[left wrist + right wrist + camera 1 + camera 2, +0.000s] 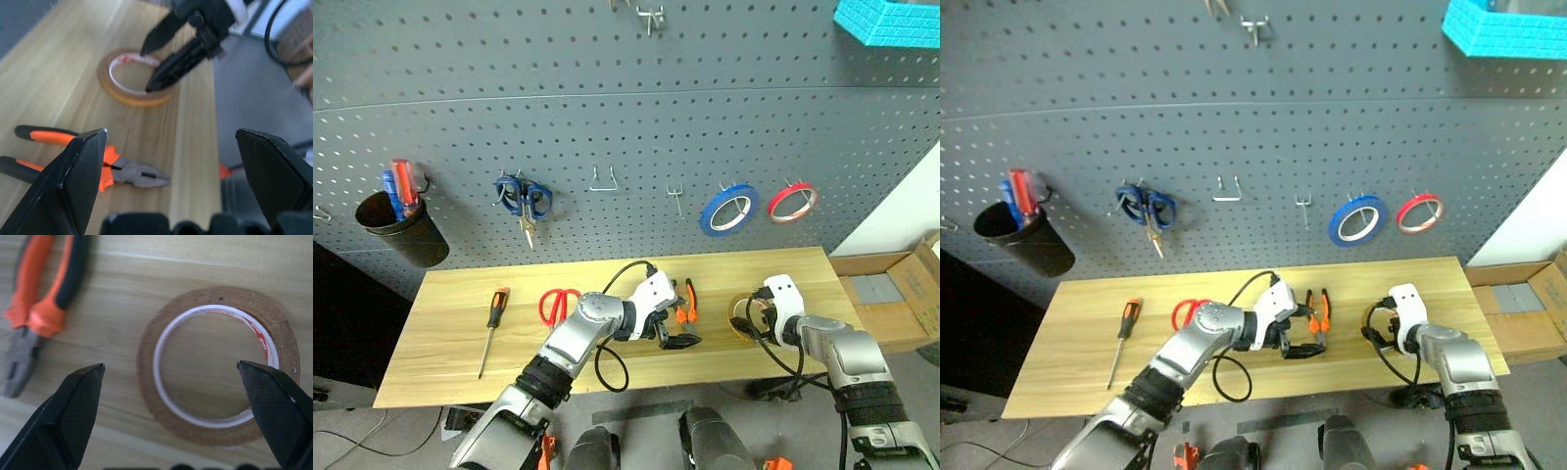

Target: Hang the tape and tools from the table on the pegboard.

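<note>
Tape (215, 364) lies flat on the table (440, 323), right gripper (161, 58) spread just above it. Left gripper (674, 338) spread beside pliers (93, 161). Scissors (558, 304) and screwdriver (493, 323) rest leftward.

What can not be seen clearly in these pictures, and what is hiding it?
- Red-handled scissors: blades hidden behind the left arm, head views.
- Tape: mostly covered by the open right gripper, head views; whether a fingertip touches it is unclear in the left wrist view.
- Pliers: handle ends cut off by the right wrist view's edge.
- Tools in the black cup: lower parts hidden by its wall.
</note>
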Action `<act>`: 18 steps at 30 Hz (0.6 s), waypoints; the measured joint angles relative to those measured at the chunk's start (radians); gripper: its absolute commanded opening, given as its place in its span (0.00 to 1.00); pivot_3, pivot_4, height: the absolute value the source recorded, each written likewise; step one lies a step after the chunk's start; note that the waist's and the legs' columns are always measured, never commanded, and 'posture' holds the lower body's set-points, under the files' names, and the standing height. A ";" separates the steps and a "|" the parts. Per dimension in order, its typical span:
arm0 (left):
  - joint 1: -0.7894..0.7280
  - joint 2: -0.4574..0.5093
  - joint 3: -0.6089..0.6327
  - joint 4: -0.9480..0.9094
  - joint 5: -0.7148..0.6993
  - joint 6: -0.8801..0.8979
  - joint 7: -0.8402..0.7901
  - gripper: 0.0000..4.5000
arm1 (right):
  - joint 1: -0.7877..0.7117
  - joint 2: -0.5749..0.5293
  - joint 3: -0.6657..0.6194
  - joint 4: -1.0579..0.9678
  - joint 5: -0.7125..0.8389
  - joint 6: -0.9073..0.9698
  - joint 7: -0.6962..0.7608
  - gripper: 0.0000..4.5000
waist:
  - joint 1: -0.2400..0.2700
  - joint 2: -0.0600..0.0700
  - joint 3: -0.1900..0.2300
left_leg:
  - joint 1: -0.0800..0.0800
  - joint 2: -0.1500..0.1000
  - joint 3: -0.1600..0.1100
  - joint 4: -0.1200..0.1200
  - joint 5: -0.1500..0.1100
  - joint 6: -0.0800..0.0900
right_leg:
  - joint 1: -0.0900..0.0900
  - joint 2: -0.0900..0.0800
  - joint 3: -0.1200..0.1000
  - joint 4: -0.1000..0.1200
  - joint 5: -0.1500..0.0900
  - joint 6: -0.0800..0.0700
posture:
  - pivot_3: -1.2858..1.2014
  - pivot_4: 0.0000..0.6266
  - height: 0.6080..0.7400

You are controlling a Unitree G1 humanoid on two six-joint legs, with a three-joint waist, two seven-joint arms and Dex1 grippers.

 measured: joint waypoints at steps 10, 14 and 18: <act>-0.085 -0.051 -0.001 0.157 0.063 -0.125 -0.020 1.00 | -0.031 0.013 0.021 0.064 -0.001 -0.040 0.002 1.00 | 0.003 -0.005 0.034 | -0.007 0.003 0.001 0.003 0.000 0.001 | -0.005 0.000 -0.002 0.000 0.000 0.001 | 0.45 0.48 1.00; -0.086 -0.051 -0.001 0.161 0.069 -0.130 -0.030 1.00 | -0.039 0.012 0.037 0.086 -0.004 -0.063 0.013 1.00 | 0.001 -0.007 0.036 | -0.007 0.004 0.001 0.004 0.000 0.001 | -0.005 0.000 -0.002 0.001 0.000 0.001 | 0.46 0.48 1.00; -0.085 -0.044 0.001 0.161 0.072 -0.130 -0.038 1.00 | -0.055 -0.004 0.073 0.122 -0.035 -0.104 0.044 0.92 | 0.002 -0.008 0.036 | -0.006 0.005 0.001 0.006 -0.001 0.001 | -0.003 0.001 -0.002 0.002 0.001 0.001 | 0.46 0.48 1.00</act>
